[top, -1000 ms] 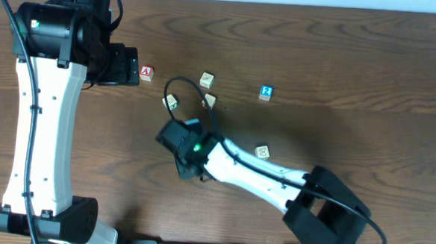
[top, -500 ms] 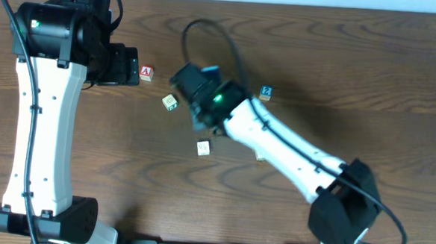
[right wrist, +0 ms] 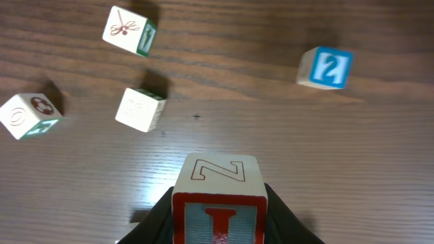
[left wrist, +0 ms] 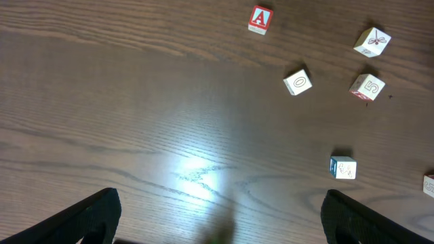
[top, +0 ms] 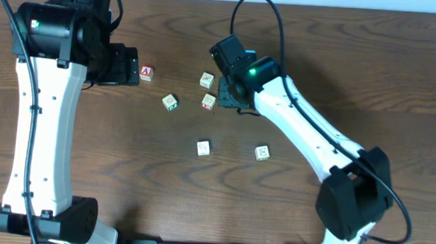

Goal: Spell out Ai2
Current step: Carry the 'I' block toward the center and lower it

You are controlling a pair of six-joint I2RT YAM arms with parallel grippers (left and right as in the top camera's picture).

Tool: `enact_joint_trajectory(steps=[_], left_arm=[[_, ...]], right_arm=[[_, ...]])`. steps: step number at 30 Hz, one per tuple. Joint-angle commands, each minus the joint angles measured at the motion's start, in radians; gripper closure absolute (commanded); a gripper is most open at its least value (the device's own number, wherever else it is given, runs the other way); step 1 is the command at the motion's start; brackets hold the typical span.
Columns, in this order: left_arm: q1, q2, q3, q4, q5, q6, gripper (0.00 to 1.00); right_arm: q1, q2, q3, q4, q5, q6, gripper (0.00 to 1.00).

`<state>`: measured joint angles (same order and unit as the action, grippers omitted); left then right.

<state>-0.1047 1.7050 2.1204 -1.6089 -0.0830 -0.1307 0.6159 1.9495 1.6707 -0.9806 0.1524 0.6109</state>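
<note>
Table (top: 371, 55): dark wood, small blocks scattered mid-table.
Left gripper (left wrist: 220, 220): fingers spread wide, holding nothing.
Right gripper (right wrist: 217, 218): clamped on the I block (right wrist: 217, 193), Z face up.
A block (top: 146, 73): left of the scatter, near the left gripper.
2 block (right wrist: 325, 66): blue, apart from the rest.

On the wooden worktop (top: 126, 169), the dragonfly block (top: 207, 79) sits just beyond the 5 block (top: 208, 101), the 0 block (top: 170, 101) to its left, a pale block (top: 202, 147) and a second pale block (top: 261, 152) nearer the front edge.
</note>
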Motion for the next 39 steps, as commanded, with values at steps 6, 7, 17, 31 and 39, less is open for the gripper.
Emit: enact_joint_trajectory(steps=[6, 7, 17, 31, 39], left_arm=[[0.006, 0.001, 0.006, -0.029, -0.018, 0.0, 0.05], [0.006, 0.001, 0.006, -0.029, -0.018, 0.0, 0.05], [0.006, 0.001, 0.006, -0.028, -0.018, 0.0, 0.05], [0.006, 0.001, 0.006, -0.029, -0.017, 0.0, 0.05], [0.006, 0.001, 0.006, -0.028, -0.017, 0.0, 0.05]], right_arm=[[0.011, 0.15, 0.017, 0.062, -0.056, 0.074, 0.73], [0.011, 0.163, 0.017, 0.068, -0.056, 0.074, 0.73], [0.003, 0.196, 0.017, 0.14, -0.048, 0.046, 0.71], [0.0, 0.251, 0.016, 0.156, -0.013, -0.052, 0.72], [0.0, 0.261, 0.016, 0.155, -0.01, -0.051, 0.71]])
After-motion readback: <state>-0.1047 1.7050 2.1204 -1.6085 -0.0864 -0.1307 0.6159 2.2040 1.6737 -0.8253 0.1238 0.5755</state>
